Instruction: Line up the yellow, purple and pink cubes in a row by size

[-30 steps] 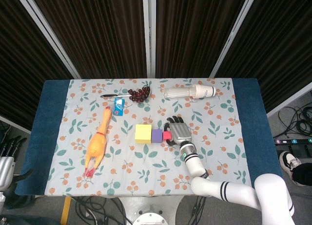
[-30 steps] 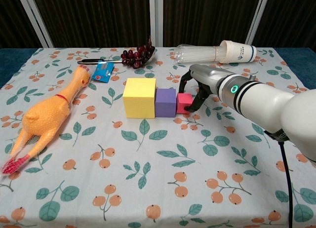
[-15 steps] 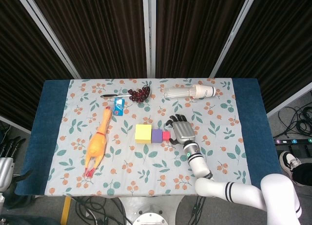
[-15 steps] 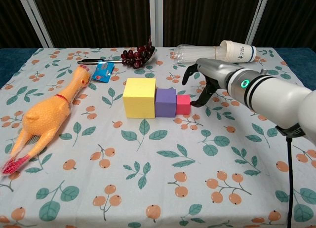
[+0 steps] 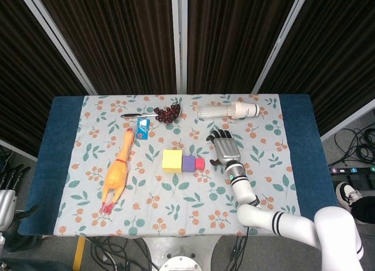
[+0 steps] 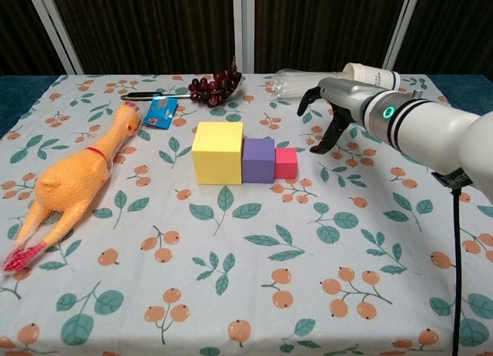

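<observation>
Three cubes stand side by side in a row on the flowered cloth: a large yellow cube (image 5: pixel 172 161) (image 6: pixel 218 152) at the left, a mid-sized purple cube (image 5: pixel 188 163) (image 6: pixel 259 160) touching it, and a small pink cube (image 5: pixel 200 163) (image 6: pixel 286 162) at the right end. My right hand (image 5: pixel 224 148) (image 6: pixel 331 109) hovers just right of the pink cube, apart from it, fingers spread and holding nothing. My left hand (image 5: pixel 8 185) hangs off the table's left edge, fingers apart and empty; only the head view shows it.
A rubber chicken (image 5: pixel 117 171) (image 6: pixel 68 178) lies at the left. At the back are a blue packet (image 5: pixel 142 128) (image 6: pixel 159 110), a spoon with dark grapes (image 5: pixel 167 112) (image 6: pixel 215 87), and a stack of cups on its side (image 5: pixel 229 111) (image 6: pixel 370 78).
My right hand let go of the pink cube and drew back to the right and up, fingers spreading. The three cubes stayed in place.
</observation>
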Controlling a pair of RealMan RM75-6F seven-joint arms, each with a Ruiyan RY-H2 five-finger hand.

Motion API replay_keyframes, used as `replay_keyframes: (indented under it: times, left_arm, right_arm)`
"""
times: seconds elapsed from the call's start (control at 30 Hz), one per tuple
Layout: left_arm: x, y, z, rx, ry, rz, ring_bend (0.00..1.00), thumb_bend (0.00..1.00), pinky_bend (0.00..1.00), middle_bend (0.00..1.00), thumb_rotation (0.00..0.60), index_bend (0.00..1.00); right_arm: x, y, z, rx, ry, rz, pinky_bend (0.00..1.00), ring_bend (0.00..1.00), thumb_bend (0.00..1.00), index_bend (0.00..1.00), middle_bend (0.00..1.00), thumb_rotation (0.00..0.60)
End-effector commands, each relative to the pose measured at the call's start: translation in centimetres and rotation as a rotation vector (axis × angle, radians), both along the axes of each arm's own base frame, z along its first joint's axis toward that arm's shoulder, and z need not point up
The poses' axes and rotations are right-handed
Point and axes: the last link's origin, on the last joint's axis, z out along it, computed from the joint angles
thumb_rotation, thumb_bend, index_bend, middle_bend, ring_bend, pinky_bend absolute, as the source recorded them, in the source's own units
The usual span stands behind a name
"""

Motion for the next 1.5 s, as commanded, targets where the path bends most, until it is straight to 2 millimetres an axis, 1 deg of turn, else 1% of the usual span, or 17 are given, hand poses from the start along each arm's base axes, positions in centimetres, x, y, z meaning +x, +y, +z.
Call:
replay_keyframes:
  times: [0.03, 0.63, 0.77, 0.83, 0.87, 0.97, 1.07, 1.13, 1.17, 1.2, 1.3, 1.37, 1.4, 1.47, 1.5]
  left_arm:
    - [0.0, 0.0, 0.0, -0.001, 0.001, 0.002, 0.10, 0.02, 0.12, 0.19, 0.600, 0.16]
    - [-0.2, -0.2, 0.0, -0.001, 0.000, 0.011, 0.10, 0.02, 0.12, 0.19, 0.600, 0.16]
    - [-0.3, -0.2, 0.0, -0.001, -0.001, 0.014, 0.10, 0.02, 0.12, 0.19, 0.600, 0.16]
    - [-0.3, -0.2, 0.0, -0.002, -0.001, 0.014, 0.10, 0.02, 0.12, 0.19, 0.600, 0.16]
    - [-0.3, -0.2, 0.0, -0.001, -0.002, 0.014, 0.10, 0.02, 0.12, 0.19, 0.600, 0.16]
    - [-0.4, -0.1, -0.1, 0.001, -0.005, 0.013, 0.10, 0.02, 0.12, 0.19, 0.600, 0.16]
    - [-0.3, 0.1, -0.1, 0.002, -0.007, 0.006, 0.10, 0.02, 0.12, 0.19, 0.600, 0.16]
    - [-0.2, 0.2, -0.2, 0.006, -0.008, 0.001, 0.10, 0.02, 0.12, 0.19, 0.600, 0.16]
    - [-0.1, 0.3, -0.2, 0.008, -0.008, 0.001, 0.10, 0.02, 0.12, 0.19, 0.600, 0.16]
    - [-0.1, 0.4, -0.2, 0.011, -0.005, 0.000, 0.10, 0.02, 0.12, 0.19, 0.600, 0.16]
    - [0.1, 0.6, -0.4, 0.011, 0.002, 0.000, 0.10, 0.02, 0.12, 0.19, 0.600, 0.16]
    - [0.3, 0.8, -0.5, 0.010, 0.001, -0.002, 0.10, 0.02, 0.12, 0.19, 0.600, 0.16]
    - [0.4, 0.9, -0.6, 0.010, 0.000, -0.004, 0.10, 0.02, 0.12, 0.19, 0.600, 0.16]
    - [0.6, 1.0, -0.7, 0.012, 0.000, -0.009, 0.10, 0.02, 0.12, 0.19, 0.600, 0.16]
    - [0.7, 1.1, -0.8, 0.015, -0.001, -0.013, 0.10, 0.02, 0.12, 0.19, 0.600, 0.16]
  right_arm:
    - [0.5, 0.0, -0.9, 0.017, -0.007, 0.009, 0.00, 0.00, 0.09, 0.25, 0.09, 0.600]
    - [1.5, 0.3, -2.4, 0.030, -0.035, 0.028, 0.00, 0.00, 0.08, 0.25, 0.09, 0.600]
    - [1.3, 0.4, -2.3, 0.025, -0.021, 0.034, 0.00, 0.00, 0.08, 0.25, 0.08, 0.600]
    - [0.9, 0.6, -1.6, 0.013, -0.013, 0.042, 0.00, 0.00, 0.08, 0.25, 0.08, 0.600]
    - [0.6, 0.7, -1.2, 0.005, -0.011, 0.046, 0.00, 0.00, 0.08, 0.25, 0.08, 0.600]
    - [-0.6, 1.4, 1.1, -0.034, -0.010, 0.064, 0.00, 0.00, 0.08, 0.25, 0.08, 0.600]
    - [-2.3, 2.4, 4.3, -0.083, -0.004, 0.085, 0.00, 0.00, 0.11, 0.24, 0.09, 0.600]
    - [-3.8, 3.3, 6.8, -0.106, -0.004, 0.091, 0.00, 0.00, 0.16, 0.21, 0.09, 0.600]
    - [-4.4, 3.8, 7.8, -0.116, -0.011, 0.094, 0.00, 0.00, 0.17, 0.20, 0.09, 0.600]
    - [-5.2, 4.5, 9.3, -0.133, -0.024, 0.097, 0.00, 0.00, 0.17, 0.19, 0.10, 0.600]
    - [-7.4, 6.6, 12.7, -0.187, -0.060, 0.107, 0.00, 0.00, 0.18, 0.17, 0.10, 0.600]
    - [-8.7, 8.0, 14.5, -0.221, -0.080, 0.120, 0.00, 0.00, 0.19, 0.15, 0.10, 0.600]
    - [-9.6, 9.2, 15.5, -0.245, -0.087, 0.125, 0.00, 0.00, 0.19, 0.14, 0.09, 0.600]
    - [-11.0, 11.0, 16.8, -0.273, -0.091, 0.135, 0.00, 0.00, 0.19, 0.11, 0.08, 0.600]
    - [-12.0, 12.2, 17.6, -0.291, -0.096, 0.133, 0.00, 0.00, 0.19, 0.10, 0.07, 0.600]
